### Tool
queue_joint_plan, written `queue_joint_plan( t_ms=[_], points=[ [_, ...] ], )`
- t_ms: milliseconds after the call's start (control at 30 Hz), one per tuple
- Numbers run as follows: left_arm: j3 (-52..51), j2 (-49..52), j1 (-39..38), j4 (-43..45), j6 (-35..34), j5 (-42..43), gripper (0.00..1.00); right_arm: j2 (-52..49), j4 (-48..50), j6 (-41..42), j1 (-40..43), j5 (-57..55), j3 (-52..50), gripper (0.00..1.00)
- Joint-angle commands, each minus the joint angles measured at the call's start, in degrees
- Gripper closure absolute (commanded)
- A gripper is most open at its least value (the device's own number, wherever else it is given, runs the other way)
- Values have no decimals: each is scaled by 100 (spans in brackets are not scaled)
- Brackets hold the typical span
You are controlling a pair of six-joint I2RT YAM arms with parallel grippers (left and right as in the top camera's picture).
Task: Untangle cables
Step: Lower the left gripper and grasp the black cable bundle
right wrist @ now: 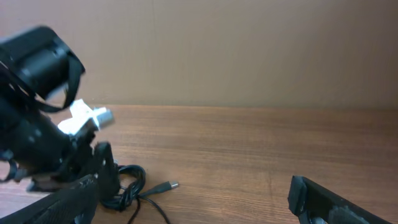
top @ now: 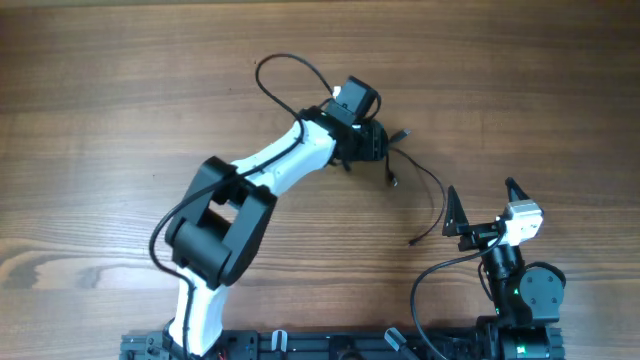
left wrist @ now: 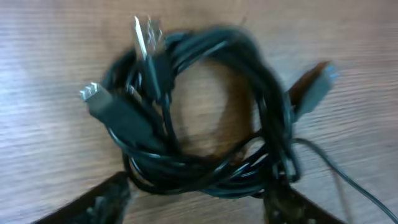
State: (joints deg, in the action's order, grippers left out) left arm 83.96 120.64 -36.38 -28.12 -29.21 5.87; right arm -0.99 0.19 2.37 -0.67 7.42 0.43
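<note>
Cables [left wrist: 267, 106] lie as one knotted coil on worktop [top: 120, 100], loose tail trailing twd right arm. Left gripper [left wrist: 198, 183] fingers straddle bundle edge; gripping or not, can't tell. Right gripper [top: 480, 190] fingers spread wide, empty. Untangling barely begun, by the look.

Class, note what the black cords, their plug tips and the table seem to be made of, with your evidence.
The cords: likely rubber or plastic sheath, smooth black, bending in soft loops. The plug tips: seemingly metal, silvery, bright. The table: wood or wood-look laminate, brown grain; which, unclear.
</note>
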Motion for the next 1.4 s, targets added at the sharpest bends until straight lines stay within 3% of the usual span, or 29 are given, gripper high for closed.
queue_joint_plan(
  t_ms=[0,33,100,200,367,500,567,667,800,833,900,933,967,1000,1067,1200,1367],
  points=[
    [70,116,-214,-101,-319,-9,48,57,15,74,-13,-98,-13,0],
    [68,116,-271,-153,-319,-105,61,57,15,76,-13,-98,-13,0],
    [68,116,-358,-286,-319,-378,77,57,15,72,-13,-98,-13,0],
    [68,114,-402,-483,-308,-619,96,57,15,74,-13,-98,-13,0],
    [70,114,-286,-955,-160,-660,96,57,15,74,-13,-98,-13,0],
    [70,96,-234,-1401,918,-662,96,57,15,74,-13,-98,-13,0],
    [70,50,-234,-1705,1781,-758,96,57,15,74,-13,-98,-13,0],
    [70,-7,-234,-2192,2389,-1628,96,57,15,74,-13,-98,-13,0],
    [70,-11,-234,-2553,2439,-3292,96,57,15,74,-13,-98,-13,0],
    [72,-28,-234,-2500,2391,-3379,90,57,17,74,-13,-98,-13,0],
    [81,-98,-234,-1991,1722,-2728,34,57,15,74,-13,-98,-13,0],
    [81,-118,-234,-1779,1615,-2173,27,57,15,74,-13,-98,-13,0],
    [81,-140,-234,-1565,1504,-1613,0,57,15,74,-13,-98,-13,0],
    [81,-140,-234,-1244,1161,-903,0,57,15,74,-13,-98,-13,0],
    [81,-140,-234,-866,422,-361,0,57,15,74,-13,-98,-13,0],
    [79,-107,-234,-531,-986,-535,3,57,15,74,-13,-98,-13,0],
    [79,101,-234,-214,-2122,-887,12,57,15,72,-13,-98,-13,0]
  ],
)
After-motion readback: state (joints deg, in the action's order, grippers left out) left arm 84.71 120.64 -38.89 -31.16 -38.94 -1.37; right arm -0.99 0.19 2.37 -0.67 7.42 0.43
